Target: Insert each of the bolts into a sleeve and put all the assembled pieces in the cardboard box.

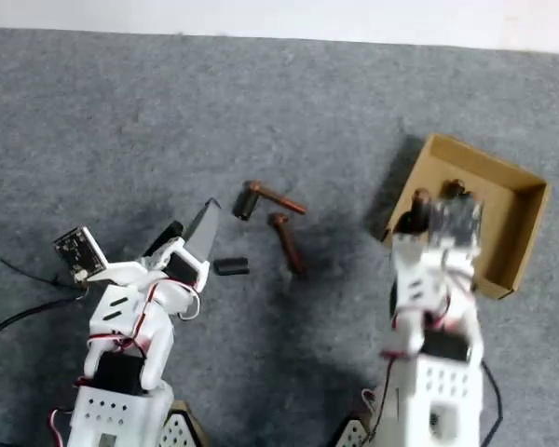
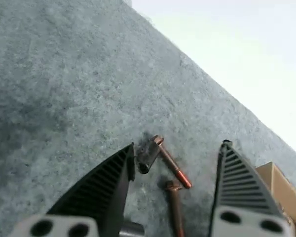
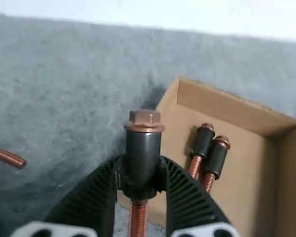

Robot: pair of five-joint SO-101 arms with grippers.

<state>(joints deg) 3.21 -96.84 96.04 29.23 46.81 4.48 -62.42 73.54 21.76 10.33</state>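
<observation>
My right gripper (image 3: 140, 177) is closed on a sleeved bolt (image 3: 143, 143), head pointing to the box (image 3: 227, 106) just ahead. My left gripper (image 2: 178, 145) is open, loose bolts (image 2: 175, 207) ahead

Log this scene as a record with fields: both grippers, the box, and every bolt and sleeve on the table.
left gripper: open, over the carpet beside the loose parts
right gripper: shut on a sleeved bolt, at the box's near edge
cardboard box: holds two assembled pieces, side by side
on carpet, assembled: none
on carpet, unassembled: two bare bolts, two loose sleeves
</observation>
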